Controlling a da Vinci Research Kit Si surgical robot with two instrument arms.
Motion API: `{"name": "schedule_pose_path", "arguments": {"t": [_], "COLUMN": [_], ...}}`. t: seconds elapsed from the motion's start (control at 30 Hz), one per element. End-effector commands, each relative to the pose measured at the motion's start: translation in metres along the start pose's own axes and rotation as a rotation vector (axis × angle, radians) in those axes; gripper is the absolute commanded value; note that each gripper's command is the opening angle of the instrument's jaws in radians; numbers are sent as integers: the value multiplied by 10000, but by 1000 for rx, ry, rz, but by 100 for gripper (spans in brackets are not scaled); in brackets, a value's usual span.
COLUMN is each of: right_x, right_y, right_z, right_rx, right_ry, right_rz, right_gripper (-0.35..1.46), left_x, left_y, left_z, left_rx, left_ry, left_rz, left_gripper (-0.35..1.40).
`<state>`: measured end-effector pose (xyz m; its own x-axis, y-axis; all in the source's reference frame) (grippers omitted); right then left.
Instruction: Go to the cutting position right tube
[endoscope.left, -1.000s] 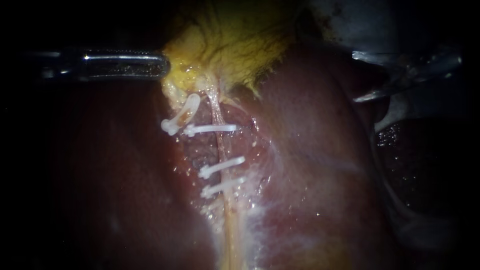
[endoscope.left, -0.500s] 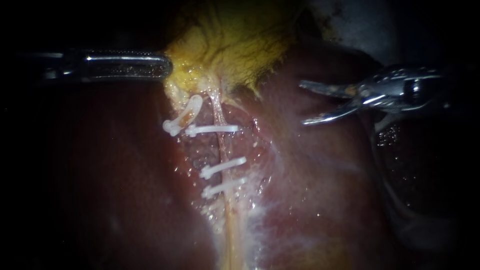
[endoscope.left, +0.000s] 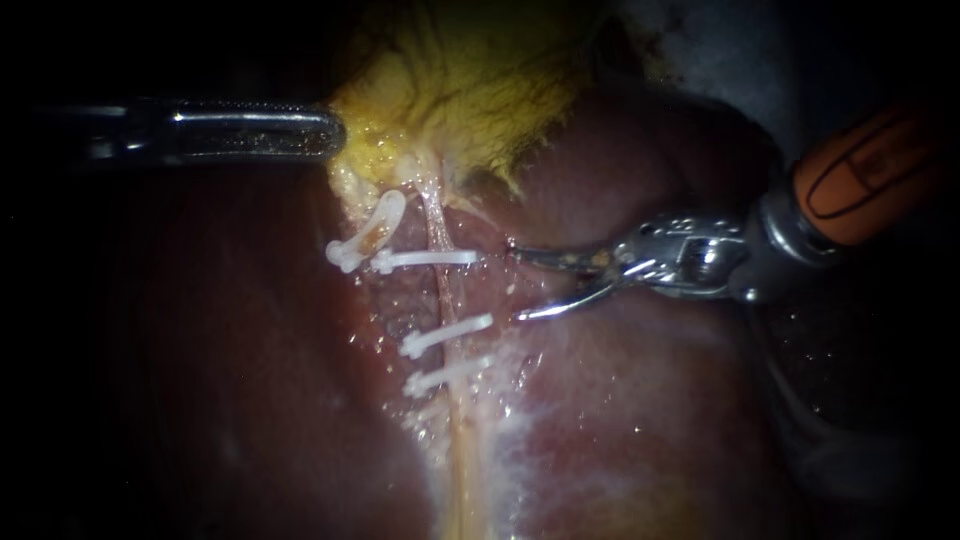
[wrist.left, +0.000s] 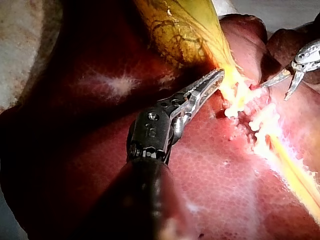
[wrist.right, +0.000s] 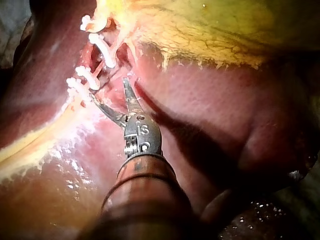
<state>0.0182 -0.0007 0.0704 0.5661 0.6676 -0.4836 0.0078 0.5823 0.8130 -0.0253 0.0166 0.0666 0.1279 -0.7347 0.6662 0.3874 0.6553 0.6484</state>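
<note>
The thin pale right tube (endoscope.left: 441, 295) runs down over the liver (endoscope.left: 650, 420) from the yellow gallbladder (endoscope.left: 470, 90). It bears one white clip (endoscope.left: 425, 258) higher up and two clips (endoscope.left: 445, 335) lower down. A stubby left tube carries a tilted clip (endoscope.left: 365, 230). My right instrument (endoscope.left: 514, 284) comes in from the right with its jaws open. They stand just right of the tube, level with the gap between the upper and lower clips, and touch nothing. The right wrist view shows the same open jaws (wrist.right: 109, 90) short of the clips (wrist.right: 102, 50). My left instrument (endoscope.left: 330, 130) is shut on the gallbladder's edge (wrist.left: 225, 82).
Dark red liver lies to the left and right of the clipped site. Whitish glistening tissue (endoscope.left: 500, 440) spreads below the lowest clip. A dark fold (endoscope.left: 800, 400) lies at the right, under the right instrument's orange-banded shaft (endoscope.left: 860, 175).
My right instrument has travelled from the upper right down and leftward to the tube, its jaws open throughout. The left instrument and the clips have not moved.
</note>
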Motion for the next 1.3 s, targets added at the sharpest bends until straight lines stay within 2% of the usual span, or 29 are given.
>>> {"name": "schedule_pose_path", "arguments": {"t": [0.03,0.17,0.33,0.5,0.73,0.97,1.13,1.3], "right_x": [-3,-6,-1,1,-4,7,17,24], "right_y": [4,20,42,55,53,39,33,32], "right_z": [4,15,28,38,53,74,88,98], "right_rx": [10,46,113,186,283,386,413,421], "right_ry": [-3,16,54,91,101,127,144,176], "right_rz": [13,54,120,184,195,171,170,120], "right_gripper": [126,126,123,123,118,116,114,111], "left_x": [0,0,-1,-1,0,0,0,0], "left_y": [0,-1,-3,-3,-3,-3,-4,-4], "left_z": [0,-1,-1,-1,0,0,0,0], "left_rx": [0,0,-1,-2,-2,-2,-3,-3], "left_ry": [0,0,0,0,0,-1,-1,-1], "left_rz": [0,0,0,0,0,0,0,0], "left_gripper": [-35,-35,-35,-35,-35,-35,-35,-35]}}
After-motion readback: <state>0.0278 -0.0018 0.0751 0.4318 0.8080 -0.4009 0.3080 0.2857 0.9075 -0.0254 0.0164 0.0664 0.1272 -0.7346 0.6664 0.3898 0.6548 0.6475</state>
